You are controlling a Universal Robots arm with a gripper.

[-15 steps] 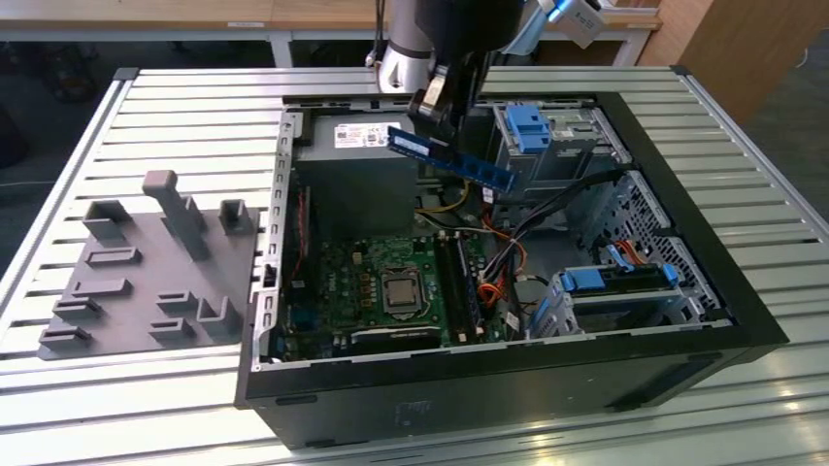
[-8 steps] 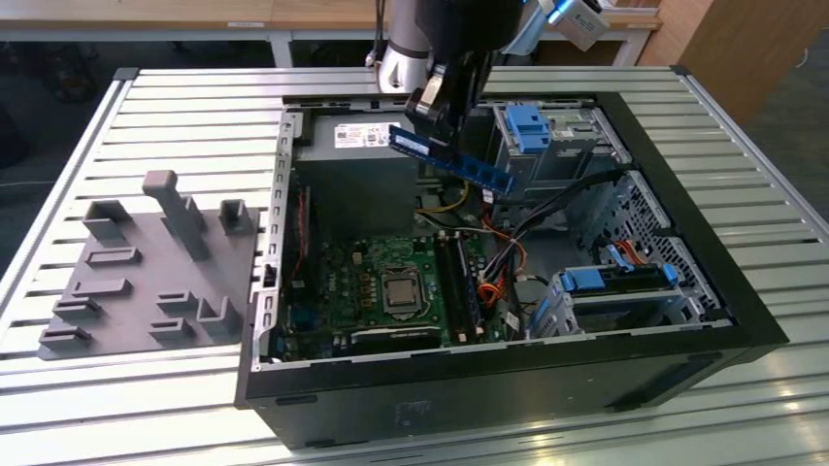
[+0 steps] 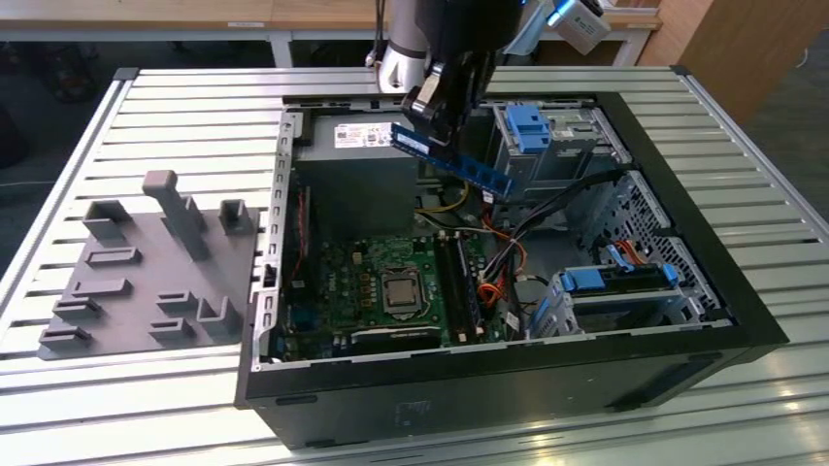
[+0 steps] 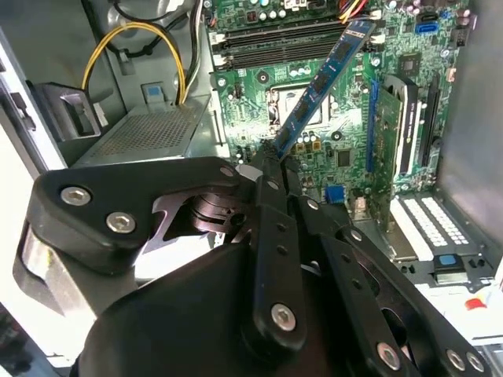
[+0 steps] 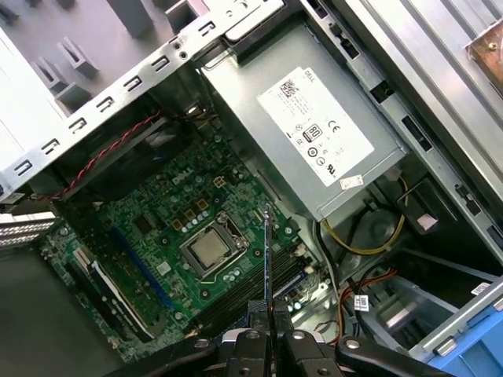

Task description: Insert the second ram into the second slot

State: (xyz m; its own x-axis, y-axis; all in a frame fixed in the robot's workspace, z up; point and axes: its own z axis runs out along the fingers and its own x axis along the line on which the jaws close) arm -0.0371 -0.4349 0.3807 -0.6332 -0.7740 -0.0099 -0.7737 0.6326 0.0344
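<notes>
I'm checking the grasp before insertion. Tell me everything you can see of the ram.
The ram is a thin, narrow blue circuit-board strip with small dark chips along its face. The gripper pinches it near the middle between its fingers, and both ends stick out free. In the exterior view it hangs tilted in the air inside the open case, above the motherboard, not in a slot and touching nothing else.

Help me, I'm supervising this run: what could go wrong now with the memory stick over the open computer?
1. The gripper pinches the memory stick near its middle, tilted above the board; it could pivot or slip.
2. Loose cables lie right beside the memory slots; the stick might snag them.
</notes>
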